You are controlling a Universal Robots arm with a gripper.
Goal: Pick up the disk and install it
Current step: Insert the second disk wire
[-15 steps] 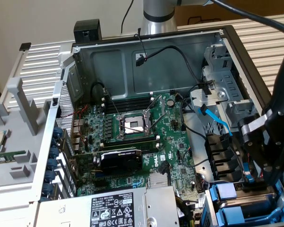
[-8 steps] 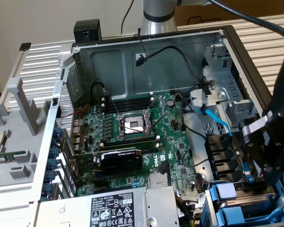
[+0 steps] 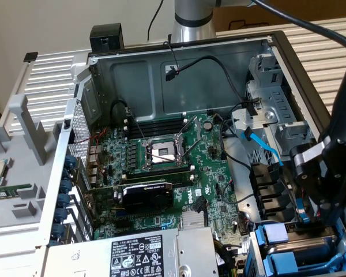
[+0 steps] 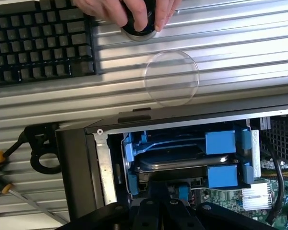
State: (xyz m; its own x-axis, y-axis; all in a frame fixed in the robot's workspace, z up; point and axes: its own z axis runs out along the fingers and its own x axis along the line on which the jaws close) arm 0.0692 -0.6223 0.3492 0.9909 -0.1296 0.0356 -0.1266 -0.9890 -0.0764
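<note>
Gripper [image 3: 309, 216] closed at the case's drive bay, lower right of the exterior view.

Whether its jaws pinched the disk [image 4: 175, 162] was hidden; the disk lay in its blue frame inside the bay. The computer case [image 3: 179, 55] rested on a ribbed metal surface [image 4: 221, 36]; a hand [image 4: 129, 9] and keyboard [image 4: 38, 43] were cut off.
</note>
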